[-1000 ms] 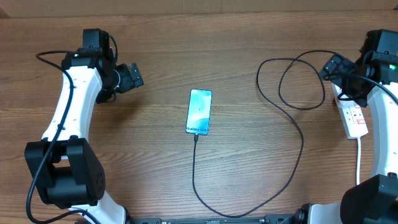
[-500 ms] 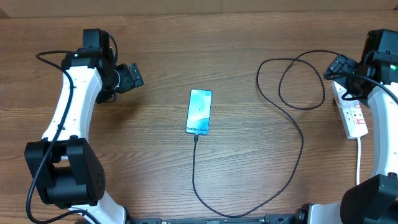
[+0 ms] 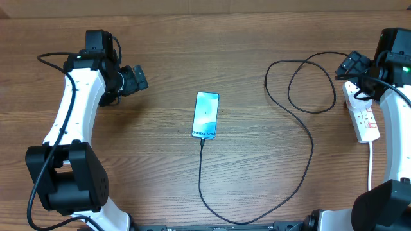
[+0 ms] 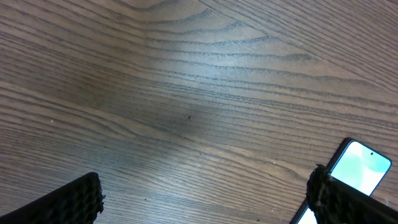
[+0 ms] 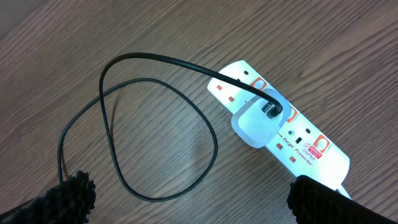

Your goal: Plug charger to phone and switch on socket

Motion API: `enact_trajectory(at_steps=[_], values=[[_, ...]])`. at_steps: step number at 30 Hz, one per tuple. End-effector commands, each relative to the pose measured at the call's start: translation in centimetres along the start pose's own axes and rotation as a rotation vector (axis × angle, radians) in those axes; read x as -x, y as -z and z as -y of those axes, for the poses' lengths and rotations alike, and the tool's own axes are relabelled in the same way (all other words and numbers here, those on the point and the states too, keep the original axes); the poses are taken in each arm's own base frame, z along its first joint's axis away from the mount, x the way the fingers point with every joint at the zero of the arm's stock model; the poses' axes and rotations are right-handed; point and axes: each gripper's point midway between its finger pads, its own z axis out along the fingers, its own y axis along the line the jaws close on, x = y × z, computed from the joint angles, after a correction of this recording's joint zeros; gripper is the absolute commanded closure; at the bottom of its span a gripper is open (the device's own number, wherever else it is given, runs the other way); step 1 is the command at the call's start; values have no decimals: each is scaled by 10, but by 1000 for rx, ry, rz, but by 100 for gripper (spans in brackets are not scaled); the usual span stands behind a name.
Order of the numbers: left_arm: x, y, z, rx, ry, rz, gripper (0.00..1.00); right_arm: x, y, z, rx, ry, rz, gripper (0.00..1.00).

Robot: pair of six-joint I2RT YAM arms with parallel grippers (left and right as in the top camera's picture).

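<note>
A slim smartphone with a lit teal screen point(image 3: 205, 115) lies flat on the brown wooden worktop point(image 3: 192, 51). A thin black charger cable point(image 3: 313, 147) meets the phone's text end. It loops off to the phone's right, to a white plug block point(image 5: 255, 121) seated in the white power strip with red switches point(image 3: 363, 119). The left gripper point(image 3: 137, 78) is well left of the phone and the right gripper point(image 3: 355, 66) far to its right, above the strip. Both have their jaws wide apart and empty.

Loads of bare worktop point(image 3: 154, 64) left of the phone point(image 3: 206, 115); on the right the charger point(image 3: 313, 147) loops sprawl between phone and socket point(image 3: 365, 122)
</note>
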Motion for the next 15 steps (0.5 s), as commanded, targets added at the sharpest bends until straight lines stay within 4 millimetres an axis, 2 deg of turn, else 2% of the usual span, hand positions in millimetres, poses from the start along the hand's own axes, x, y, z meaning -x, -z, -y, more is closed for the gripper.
enact_trajectory(at_steps=[1, 5, 15], values=[[3, 2, 1, 10, -28, 13, 0, 5, -5, 1, -11, -7, -1, 0], [3, 2, 1, 10, -28, 13, 0, -3, -16, 3, -29, -2, -43, 0], [3, 2, 1, 10, -28, 13, 0, -7, -32, 7, -68, 3, -68, 0]])
